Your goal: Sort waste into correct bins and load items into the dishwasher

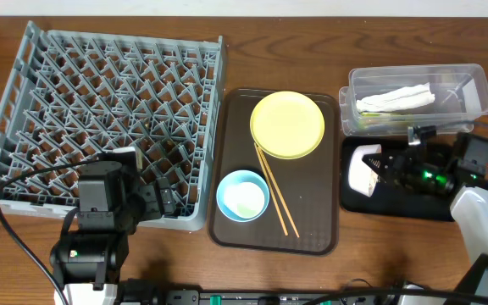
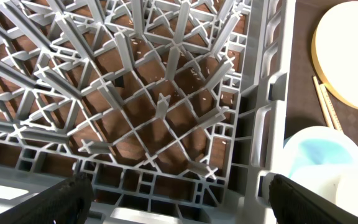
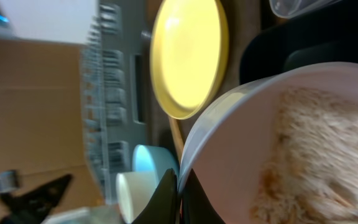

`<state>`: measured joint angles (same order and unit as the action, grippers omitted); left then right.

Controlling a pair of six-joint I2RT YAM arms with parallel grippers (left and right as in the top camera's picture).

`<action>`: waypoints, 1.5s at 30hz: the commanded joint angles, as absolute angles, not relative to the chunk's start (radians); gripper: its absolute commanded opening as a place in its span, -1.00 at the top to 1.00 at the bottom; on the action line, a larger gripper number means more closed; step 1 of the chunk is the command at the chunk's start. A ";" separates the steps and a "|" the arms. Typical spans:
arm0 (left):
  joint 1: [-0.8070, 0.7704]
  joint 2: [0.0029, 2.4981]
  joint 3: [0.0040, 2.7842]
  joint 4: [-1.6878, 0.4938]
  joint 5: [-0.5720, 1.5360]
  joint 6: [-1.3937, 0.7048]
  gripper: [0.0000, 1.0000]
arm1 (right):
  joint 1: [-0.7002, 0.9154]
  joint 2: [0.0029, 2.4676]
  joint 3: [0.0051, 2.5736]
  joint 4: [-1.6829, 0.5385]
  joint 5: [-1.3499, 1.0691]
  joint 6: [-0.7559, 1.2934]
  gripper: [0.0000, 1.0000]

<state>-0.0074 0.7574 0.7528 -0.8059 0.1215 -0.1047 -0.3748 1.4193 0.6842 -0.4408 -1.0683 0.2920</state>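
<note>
- Wooden chopsticks (image 1: pixel 276 191) lying flat on the brown serving tray (image 1: pixel 312 233), long axis diagonal: far ends beside the yellow plate (image 1: pixel 287 124), near ends toward the tray's right front corner.
- White bowl (image 1: pixel 363 168) tipped up on edge over the black tray (image 1: pixel 396 207), open side turned to the right wrist camera, pale rice crumbs (image 3: pixel 316 149) clinging inside.
- Right gripper (image 1: pixel 390 169) reaching in from the table's right side, fingers clenched on the white bowl's rim.
- Left gripper (image 2: pixel 179 186) poised above the near right corner of the grey dish rack (image 1: pixel 100 110), jaws spread wide, grasping nothing.
- Light blue bowl (image 1: pixel 242 195) on the serving tray, just beside that rack corner; small cream cup (image 3: pixel 135 194) at it, inside or alongside not clear.
- Crumpled napkin (image 1: pixel 396 97) lying lengthwise in the clear tub (image 1: pixel 473 85), behind the black tray.
- Brown wooden table (image 1: pixel 379 271) under everything.
</note>
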 commanded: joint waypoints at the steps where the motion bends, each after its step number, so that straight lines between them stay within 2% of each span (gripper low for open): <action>1: -0.003 0.757 0.776 -0.807 0.124 -0.110 -0.87 | -0.430 1.463 0.664 -0.402 -1.301 0.280 0.98; 14: -0.003 0.757 0.776 -0.807 0.123 -0.110 -0.87 | -0.653 1.614 0.663 -0.376 -1.556 0.296 0.98; 27: -0.003 0.757 0.776 -0.806 0.123 -0.110 -0.87 | -0.883 1.643 0.664 -0.308 -1.560 0.452 0.98; 36: -0.003 0.757 0.776 -0.807 0.123 -0.110 -0.87 | -0.849 1.643 0.664 -0.218 -1.559 0.537 0.98; 45: -0.003 0.757 0.776 -0.807 0.123 -0.110 -0.87 | -0.636 1.626 0.664 -0.197 -1.405 0.473 0.98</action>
<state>-0.0074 0.7574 0.7528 -0.8055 0.1215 -0.1047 -0.7185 1.6360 0.6662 -0.1967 -1.4658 0.5060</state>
